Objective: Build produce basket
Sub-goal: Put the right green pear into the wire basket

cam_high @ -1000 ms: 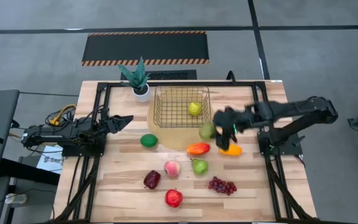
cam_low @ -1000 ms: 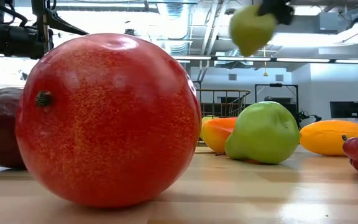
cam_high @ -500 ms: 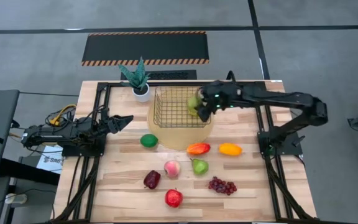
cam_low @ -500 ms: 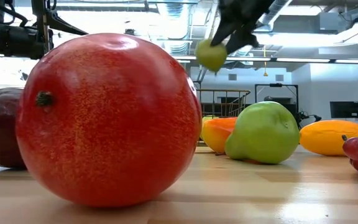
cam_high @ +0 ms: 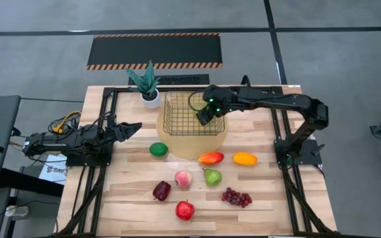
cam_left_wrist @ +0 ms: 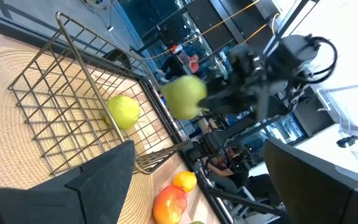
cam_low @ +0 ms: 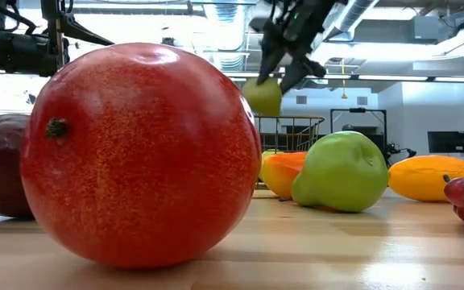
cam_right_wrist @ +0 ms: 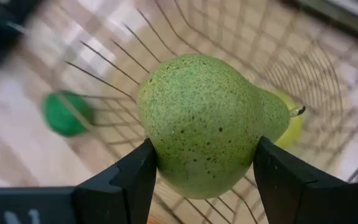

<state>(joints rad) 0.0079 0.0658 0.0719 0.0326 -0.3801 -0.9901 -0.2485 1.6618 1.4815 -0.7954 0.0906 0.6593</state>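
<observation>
Carried over the basket [cam_high: 192,114] now, pear [cam_right_wrist: 204,124] hangs sideways.

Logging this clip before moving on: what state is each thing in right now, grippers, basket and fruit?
Right gripper: shut on the green pear, held above the basket.
Left gripper: open, waiting at the table's left edge.
Basket: upright on a woven mat, one yellow-green apple inside.
Lime: on the table beside the mat.
Second green pear, peach, red apple, grapes: lying on the table.
</observation>
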